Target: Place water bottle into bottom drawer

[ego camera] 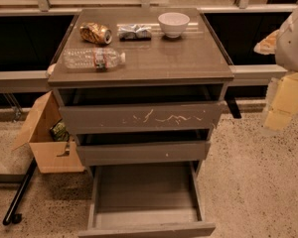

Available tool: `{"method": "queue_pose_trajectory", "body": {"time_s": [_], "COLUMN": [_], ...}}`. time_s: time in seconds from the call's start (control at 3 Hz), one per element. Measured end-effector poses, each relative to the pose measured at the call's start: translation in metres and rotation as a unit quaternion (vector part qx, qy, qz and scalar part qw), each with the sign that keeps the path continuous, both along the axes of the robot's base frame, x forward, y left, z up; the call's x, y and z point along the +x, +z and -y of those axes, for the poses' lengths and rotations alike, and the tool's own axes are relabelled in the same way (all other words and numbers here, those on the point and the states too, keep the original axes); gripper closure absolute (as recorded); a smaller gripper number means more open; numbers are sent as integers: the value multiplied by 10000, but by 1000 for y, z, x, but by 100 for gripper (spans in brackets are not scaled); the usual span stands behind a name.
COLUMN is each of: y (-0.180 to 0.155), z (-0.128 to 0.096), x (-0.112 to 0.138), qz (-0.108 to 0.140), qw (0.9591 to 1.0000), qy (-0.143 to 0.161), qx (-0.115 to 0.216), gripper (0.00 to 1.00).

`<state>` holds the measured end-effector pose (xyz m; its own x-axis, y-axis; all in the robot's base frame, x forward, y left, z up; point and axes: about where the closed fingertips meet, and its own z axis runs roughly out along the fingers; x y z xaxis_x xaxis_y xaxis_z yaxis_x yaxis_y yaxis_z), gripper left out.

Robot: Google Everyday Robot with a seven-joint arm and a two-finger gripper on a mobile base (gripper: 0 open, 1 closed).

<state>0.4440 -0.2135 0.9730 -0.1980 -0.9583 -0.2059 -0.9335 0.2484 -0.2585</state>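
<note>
The cabinet (141, 118) stands on a speckled floor and carries three grey-brown drawers, all pulled out in steps, the lower ones further than the upper.

The bottom drawer (144, 190) is the deepest and is extended furthest. Its inside is flat and bare, and its front panel is cut by the lower edge of the view.

The top drawer (139, 117) has white scratches across its front. The middle drawer (141, 152) is shallower and has a plain front.

The worktop (164, 58) is the flat, glossy upper surface of the cabinet.

A cardboard box (47, 143) sits on the floor against the left side of the cabinet, with its flaps up and a dark item inside.

The gripper (283, 108) hangs at the right edge of the view, to the right of the cabinet and higher than its top, well apart from everything on the worktop. It holds nothing. The jaws are apart.

The water bottle (93, 58) lies on its side at the front left of the worktop, with its white cap pointing right.

A white bowl (173, 24) stands upright at the rear right of the worktop.

A crushed gold can (95, 32) lies at the rear left, behind the bottle.

A silver foil packet (134, 31) lies between the can and the bowl.
</note>
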Motion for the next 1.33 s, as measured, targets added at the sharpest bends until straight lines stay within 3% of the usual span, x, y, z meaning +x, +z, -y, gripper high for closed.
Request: {"method": "queue_pose_trajectory", "body": {"time_s": [0.67,1.0,1.33], "y": [-48,-48,-48], "z": [30,29,26], "x": [87,89,117], "qz": [98,109,245], "qw": [9996,9997,9994], "qy": [226,202,-86], "qx": [113,121,219], "gripper": [0,0,0]}}
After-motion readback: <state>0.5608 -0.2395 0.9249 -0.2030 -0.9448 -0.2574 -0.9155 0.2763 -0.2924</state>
